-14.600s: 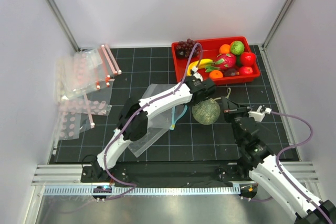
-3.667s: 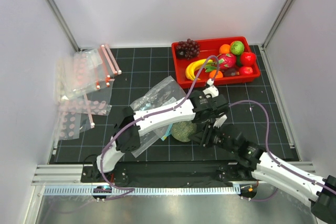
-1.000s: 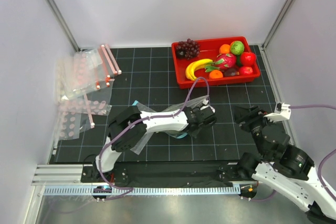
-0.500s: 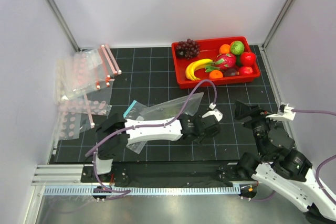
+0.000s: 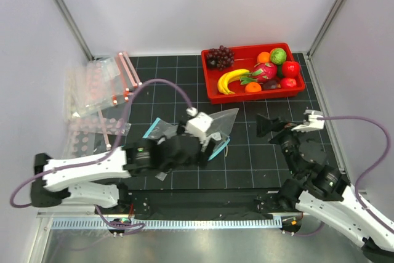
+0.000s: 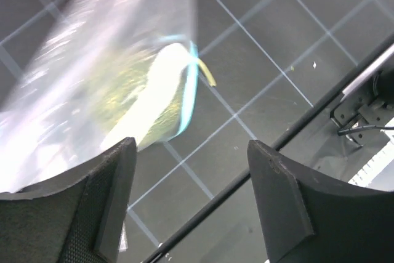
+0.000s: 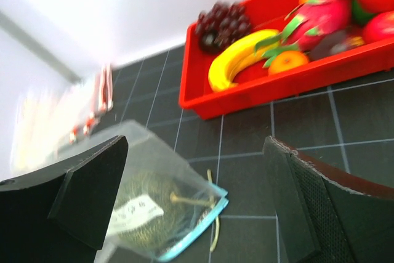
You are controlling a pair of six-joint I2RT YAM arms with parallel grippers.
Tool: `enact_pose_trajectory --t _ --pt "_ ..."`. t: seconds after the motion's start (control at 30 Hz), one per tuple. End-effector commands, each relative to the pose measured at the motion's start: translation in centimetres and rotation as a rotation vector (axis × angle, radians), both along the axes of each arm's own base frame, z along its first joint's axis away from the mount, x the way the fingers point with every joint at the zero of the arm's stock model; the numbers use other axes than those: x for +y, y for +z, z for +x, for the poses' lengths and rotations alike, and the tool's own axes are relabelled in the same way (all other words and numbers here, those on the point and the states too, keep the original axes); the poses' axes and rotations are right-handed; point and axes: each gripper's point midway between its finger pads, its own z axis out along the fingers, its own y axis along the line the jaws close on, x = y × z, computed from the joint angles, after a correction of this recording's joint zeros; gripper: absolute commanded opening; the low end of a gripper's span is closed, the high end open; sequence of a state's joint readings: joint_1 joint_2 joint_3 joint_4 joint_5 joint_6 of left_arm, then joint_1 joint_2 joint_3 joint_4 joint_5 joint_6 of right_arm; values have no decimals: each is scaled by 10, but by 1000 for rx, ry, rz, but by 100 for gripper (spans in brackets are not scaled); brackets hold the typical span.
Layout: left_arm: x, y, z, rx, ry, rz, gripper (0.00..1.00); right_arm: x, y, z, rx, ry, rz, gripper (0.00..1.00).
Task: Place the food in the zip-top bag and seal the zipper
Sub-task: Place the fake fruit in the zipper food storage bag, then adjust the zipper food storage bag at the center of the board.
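Now the melon (image 7: 151, 204) sits inside the zip-top bag (image 5: 226, 118), which lies on the black mat (image 5: 184, 84) just in front of the red tray's (image 5: 258, 95) left end. Some seconds back the melon sat bare on the mat beside the bag. What changed in the last second is the grip: the left gripper (image 6: 191, 146), pinched nearly together at the bag a moment ago, now has its fingers apart with nothing between them, and it hovers over the bag. The right gripper (image 7: 196, 143) has spread wide as well and hangs empty in front of the tray's right half. By my judgement the melon is in the bag and both grippers are free to seal the zipper next. The banana (image 5: 229, 79) and the red fruit (image 5: 290, 68) are in the tray, and the zipper (image 6: 194, 84) is not pressed shut: it curves loosely round the melon, whose stem pokes past it. The bag's long axis seems to run roughly along the tray's front wall with a slight slant. The mouth end lies nearer the tray's middle and faces away from the tray toward the right arm's base, while the closed end trails off beyond the tray's left end. The left arm hides much of the bag in the top view, so that line is a best reading.
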State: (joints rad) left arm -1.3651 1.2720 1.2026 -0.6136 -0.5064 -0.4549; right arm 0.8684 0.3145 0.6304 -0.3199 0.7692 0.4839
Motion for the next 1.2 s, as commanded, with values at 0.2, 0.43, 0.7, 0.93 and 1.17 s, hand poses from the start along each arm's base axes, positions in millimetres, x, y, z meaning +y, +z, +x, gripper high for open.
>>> enact_pose_trajectory --t 0.2,0.43,0.7,0.93,1.17 --pt "107 -16 4 -1 288 -258 81 86 -38 7 24 347 -108 99" --pt "145 -56 10 16 435 -185 86 104 -90 32 195 476 -75 100" --pt "137 -76 28 74 386 -159 94 125 -125 45 274 677 54 99" --pt "108 -108 50 195 284 -215 94 135 -140 48 258 731 53 99" --pt "86 -125 54 229 240 -229 93 142 -162 58 310 742 51 97"
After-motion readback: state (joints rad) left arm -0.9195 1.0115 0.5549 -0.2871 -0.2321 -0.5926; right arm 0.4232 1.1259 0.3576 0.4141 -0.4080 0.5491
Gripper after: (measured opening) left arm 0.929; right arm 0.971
